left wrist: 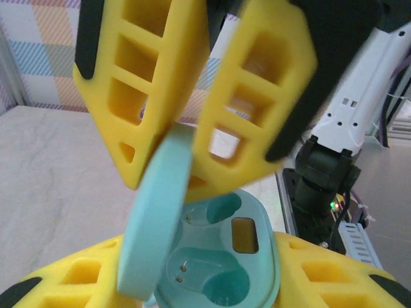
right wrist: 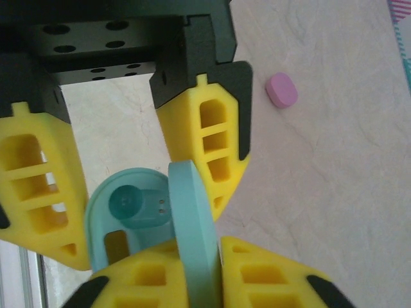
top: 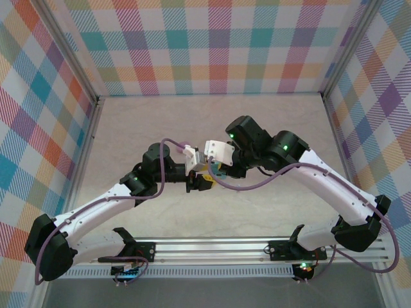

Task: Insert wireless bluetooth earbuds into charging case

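Left wrist view: the left gripper (left wrist: 205, 289) clamps the light blue charging case (left wrist: 218, 256) above the table's (left wrist: 58, 167) middle, both wells empty. Beyond, the right gripper (left wrist: 176, 170) pinches its raised lid (left wrist: 157, 218). The case is open, but no earbuds are seated yet. Farther off lies a pink piece (right wrist: 281, 90), likely another closed case.

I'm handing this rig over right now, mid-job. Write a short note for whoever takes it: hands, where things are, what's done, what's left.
Left hand: closed on the body of the teal charging case.
Right hand: shut on the case's lid, which stands open.
Sockets: both look empty.
Small pink piece, likely another closed case, lies loose on the table; the buds I can't place.
Done: case gripped and opened.
Left: pick up the buds, seat them, close the lid.
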Controlling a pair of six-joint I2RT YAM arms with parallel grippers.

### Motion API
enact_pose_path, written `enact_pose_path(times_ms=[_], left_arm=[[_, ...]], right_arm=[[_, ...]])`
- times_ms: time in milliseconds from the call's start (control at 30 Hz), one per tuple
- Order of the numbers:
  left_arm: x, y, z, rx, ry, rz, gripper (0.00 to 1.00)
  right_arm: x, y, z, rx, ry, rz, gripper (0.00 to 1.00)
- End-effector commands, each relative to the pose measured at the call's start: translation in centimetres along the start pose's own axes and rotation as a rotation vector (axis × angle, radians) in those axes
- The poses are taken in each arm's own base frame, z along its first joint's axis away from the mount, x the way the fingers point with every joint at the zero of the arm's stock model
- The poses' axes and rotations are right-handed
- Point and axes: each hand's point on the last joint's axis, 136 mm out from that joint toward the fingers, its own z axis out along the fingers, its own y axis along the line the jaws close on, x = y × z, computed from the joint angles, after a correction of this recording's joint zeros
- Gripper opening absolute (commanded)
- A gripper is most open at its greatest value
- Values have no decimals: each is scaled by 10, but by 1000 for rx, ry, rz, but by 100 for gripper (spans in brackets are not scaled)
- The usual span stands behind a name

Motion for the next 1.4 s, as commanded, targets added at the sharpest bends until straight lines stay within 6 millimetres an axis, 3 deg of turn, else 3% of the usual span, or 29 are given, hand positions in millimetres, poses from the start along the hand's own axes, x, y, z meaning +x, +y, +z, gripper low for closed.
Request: enact_pose_path(times_ms=[0,100,267,333,633,900,1367], left_arm=[[-2,-13,-5,41,-4,56,47],[-3,-12,-7,24,-5,60,54],[-9,0,-9,-56,-44,7,87],[-10,4,-9,-73,-59,-20,90],[-19,5,-2,-37,-112,-107,80],[-7,6,1,-35,-80,-120,80],[-10,0,-4,-22,-88,-63,46]], right_arm=[[-14,-12,-9,49,-54,22,9],[-14,-9,-11,44,-76,9,3],[-16,-9,-14,62,-107,11,0],[-15,-12,-14,85,-108,12,0],[-12,-15,-9,137,-80,-13,0],[-14,-18,-16,158,-104,0,0],[-17,-8,-18,105,-126,-5,1]])
